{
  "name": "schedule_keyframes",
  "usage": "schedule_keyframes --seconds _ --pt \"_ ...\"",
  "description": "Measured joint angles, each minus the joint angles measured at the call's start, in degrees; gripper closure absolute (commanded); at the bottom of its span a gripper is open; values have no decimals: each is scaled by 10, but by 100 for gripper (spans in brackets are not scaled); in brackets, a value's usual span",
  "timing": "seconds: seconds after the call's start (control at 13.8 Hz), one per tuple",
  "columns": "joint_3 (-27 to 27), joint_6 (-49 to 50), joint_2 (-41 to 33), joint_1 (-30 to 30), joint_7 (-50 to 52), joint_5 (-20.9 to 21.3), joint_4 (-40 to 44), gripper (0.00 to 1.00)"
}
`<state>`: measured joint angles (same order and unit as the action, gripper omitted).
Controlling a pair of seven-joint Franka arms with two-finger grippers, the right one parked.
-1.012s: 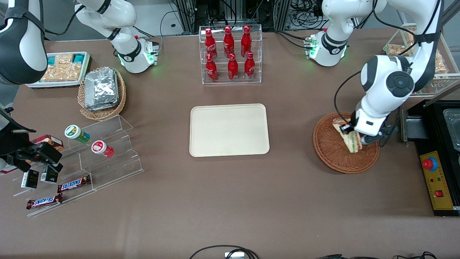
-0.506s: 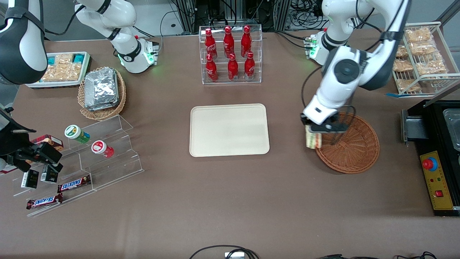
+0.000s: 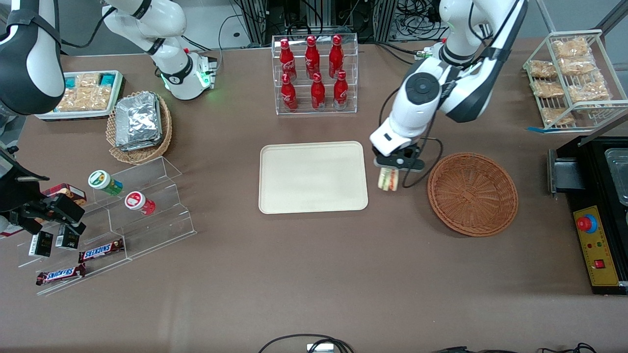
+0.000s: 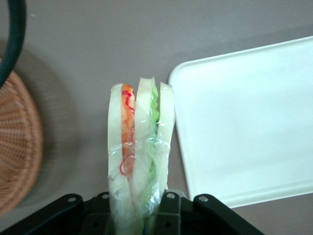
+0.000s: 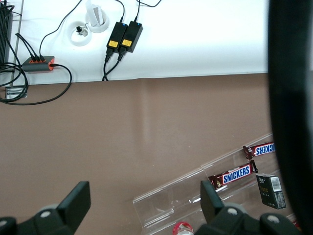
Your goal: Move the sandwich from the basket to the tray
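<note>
My gripper is shut on the sandwich, a plastic-wrapped wedge of pale bread with orange-red and green filling. It hangs above the bare table between the cream tray and the reddish-brown woven basket. The wrist view shows the sandwich pinched in my gripper, with the tray's rounded corner close beside it and the basket's rim a little farther off. Nothing lies in the basket or on the tray.
A clear rack of red bottles stands farther from the front camera than the tray. A tan basket of foil packets and clear steps with snacks lie toward the parked arm's end. A wire rack and black box stand at the working arm's end.
My gripper lifted the sandwich out of the basket and carried it across the basket's rim toward the tray. The basket is left with nothing in it.
</note>
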<state>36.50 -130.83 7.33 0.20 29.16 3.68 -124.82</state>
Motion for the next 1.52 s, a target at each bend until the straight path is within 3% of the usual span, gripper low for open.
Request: schedule_keyframes --seconds 0.29,0.87,1.3,1.45,1.52 --pt "9 0 49 -41 57 3 35 100" --pt "10 0 147 -85 190 110 86 100" --pt "10 0 206 -129 228 154 107 100" --pt "10 0 220 -130 234 169 108 88" --pt "9 0 226 -130 235 172 110 77"
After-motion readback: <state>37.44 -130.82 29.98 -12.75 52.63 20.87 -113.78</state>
